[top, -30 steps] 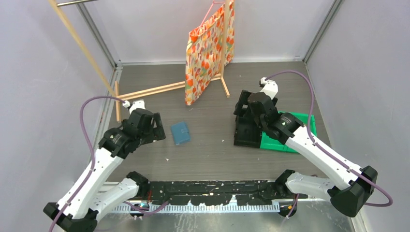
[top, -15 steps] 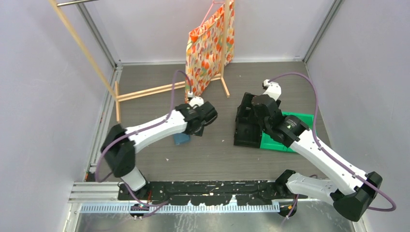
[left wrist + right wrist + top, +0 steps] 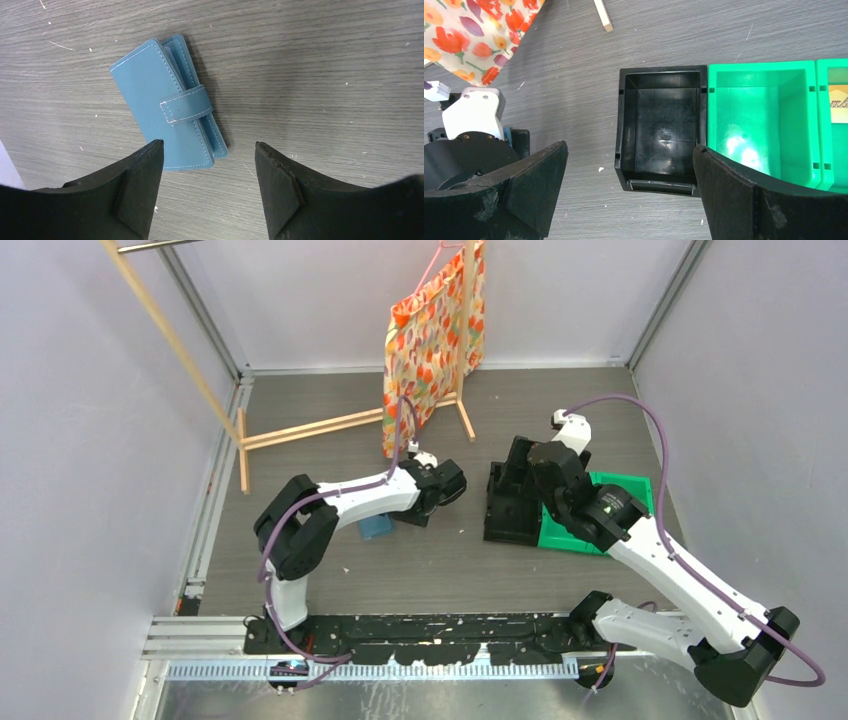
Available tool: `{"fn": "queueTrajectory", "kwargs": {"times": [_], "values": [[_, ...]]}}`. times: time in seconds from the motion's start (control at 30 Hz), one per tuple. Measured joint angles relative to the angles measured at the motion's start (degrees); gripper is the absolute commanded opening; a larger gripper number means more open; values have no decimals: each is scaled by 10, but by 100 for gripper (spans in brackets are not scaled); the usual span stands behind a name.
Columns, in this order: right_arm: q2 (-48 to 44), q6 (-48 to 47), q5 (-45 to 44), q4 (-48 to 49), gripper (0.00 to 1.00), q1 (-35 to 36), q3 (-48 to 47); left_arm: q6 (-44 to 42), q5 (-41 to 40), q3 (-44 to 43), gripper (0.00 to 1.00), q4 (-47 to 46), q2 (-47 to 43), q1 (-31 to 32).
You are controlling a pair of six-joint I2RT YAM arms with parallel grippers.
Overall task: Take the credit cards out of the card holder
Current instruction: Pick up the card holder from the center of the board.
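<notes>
The card holder point(image 3: 167, 105) is a teal-blue wallet lying flat on the table, folded shut with its strap across it. In the top view only its edge point(image 3: 375, 528) shows under my left arm. No cards show at the wallet. My left gripper point(image 3: 208, 146) is open and empty just above the table, its tips beside the wallet's near end; in the top view it point(image 3: 412, 512) sits right of the wallet. My right gripper point(image 3: 629, 147) is open and empty, hovering above the near end of the black bin point(image 3: 661, 135); from the top it point(image 3: 522, 478) is over that bin.
A green bin point(image 3: 759, 120) stands against the black bin's right side. A second green bin point(image 3: 824, 150) at the right edge holds a tan card-like piece point(image 3: 839, 102). A floral bag point(image 3: 430, 350) hangs on a wooden rack point(image 3: 300, 428) at the back.
My left arm has swung from the table's left side to the middle, its gripper now over the wallet. My right arm has shifted slightly right over the bins.
</notes>
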State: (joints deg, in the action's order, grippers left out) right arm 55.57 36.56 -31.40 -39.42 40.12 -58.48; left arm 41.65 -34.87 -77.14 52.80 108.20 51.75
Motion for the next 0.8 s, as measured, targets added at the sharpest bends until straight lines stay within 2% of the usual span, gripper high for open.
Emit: {"fn": "queueTrajectory", "kwargs": {"times": [0.13,0.3,0.33,0.4,0.43,0.47,0.67,0.8], "values": [[0,0,-4,-1,100,0,4,6,0,16,63,-8,0,-1],[0,1,-5,-1,100,0,5,17,5,58,50,-27,0,-9],[0,1,-5,-1,100,0,5,17,3,63,44,-28,0,-12],[0,3,-6,-1,100,0,5,18,3,68,26,-34,-2,-19],[0,3,-6,-1,100,0,5,16,2,72,9,-40,-2,-22],[0,3,-7,-1,100,0,6,15,-1,73,3,-41,-1,-23],[0,7,-10,-1,100,0,6,6,-5,96,1,-63,-25,-24],[6,8,-14,-2,100,0,6,-19,43,133,1,-92,-85,-28]]}}
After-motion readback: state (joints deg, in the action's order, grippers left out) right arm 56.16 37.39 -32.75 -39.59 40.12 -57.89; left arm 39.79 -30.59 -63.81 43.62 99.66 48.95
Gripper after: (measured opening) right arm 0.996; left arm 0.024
